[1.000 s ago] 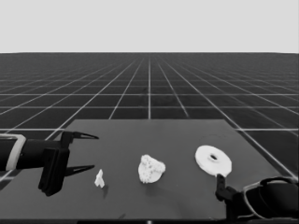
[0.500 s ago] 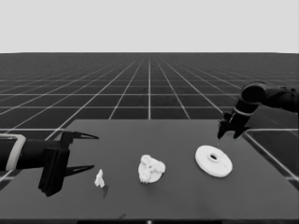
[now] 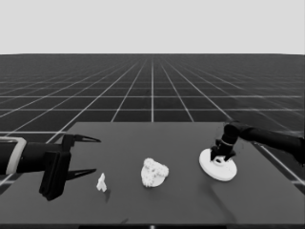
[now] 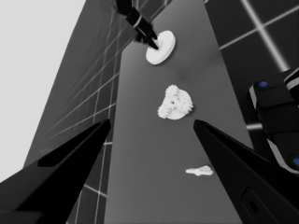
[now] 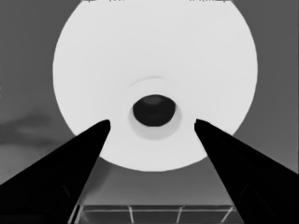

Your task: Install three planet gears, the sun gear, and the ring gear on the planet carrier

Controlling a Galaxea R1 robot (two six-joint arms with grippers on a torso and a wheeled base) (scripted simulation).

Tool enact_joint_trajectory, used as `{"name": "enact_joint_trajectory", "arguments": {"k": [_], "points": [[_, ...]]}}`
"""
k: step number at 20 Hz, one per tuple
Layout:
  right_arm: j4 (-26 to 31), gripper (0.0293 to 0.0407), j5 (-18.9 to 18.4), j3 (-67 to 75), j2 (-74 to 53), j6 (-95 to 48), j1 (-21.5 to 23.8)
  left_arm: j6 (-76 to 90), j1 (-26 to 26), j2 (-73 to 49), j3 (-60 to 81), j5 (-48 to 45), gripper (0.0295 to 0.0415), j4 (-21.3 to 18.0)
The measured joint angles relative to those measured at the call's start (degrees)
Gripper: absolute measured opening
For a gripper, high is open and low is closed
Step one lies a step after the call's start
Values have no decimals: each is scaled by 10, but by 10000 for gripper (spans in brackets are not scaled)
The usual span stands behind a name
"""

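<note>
While the left arm waits at the left end of the tabletop (image 3: 181,138), the right arm reaches in from the right edge and has its gripper (image 3: 222,156) directly above the larger round part (image 3: 218,167).

Right gripper: in its own wrist view the two fingers (image 5: 70,158) are spread apart, one on each side of the raised hub and its dark centre hole. Fingers released; nothing between them. The larger round part (image 5: 154,60) fills most of that view. Whether the fingertips touch its top face cannot be told.

Larger round part: flat on the tabletop, right of centre, near the right edge. The left wrist view also shows it (image 4: 164,46) with the right arm's black end over it.

Smaller round part (image 3: 153,173): near the middle of the tabletop, well apart from the larger one. Toothed gears (image 4: 174,103) sit on top of it; their count is not clear from these views.

Thin white piece (image 3: 101,182): left of the smaller round part, near the left gripper (image 3: 94,156) but apart from it.

Left gripper: fingers (image 4: 70,158) wide apart, holding nothing, over the left end of the tabletop.
</note>
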Motion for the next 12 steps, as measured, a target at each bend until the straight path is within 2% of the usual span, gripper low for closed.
{"name": "enact_joint_trajectory", "arguments": {"k": [5, 6, 12], "points": [[-5, 385, 13, -20, 10, -7, -12, 0, 0, 0, 0, 0, 385, 0], [-5, 349, 13, -21, 10, -8, -13, 0, 0, 0, 0, 0, 385, 0], [-5, 348, 13, -22, 11, -8, -12, 0, 0, 0, 0, 0, 385, 0]]}}
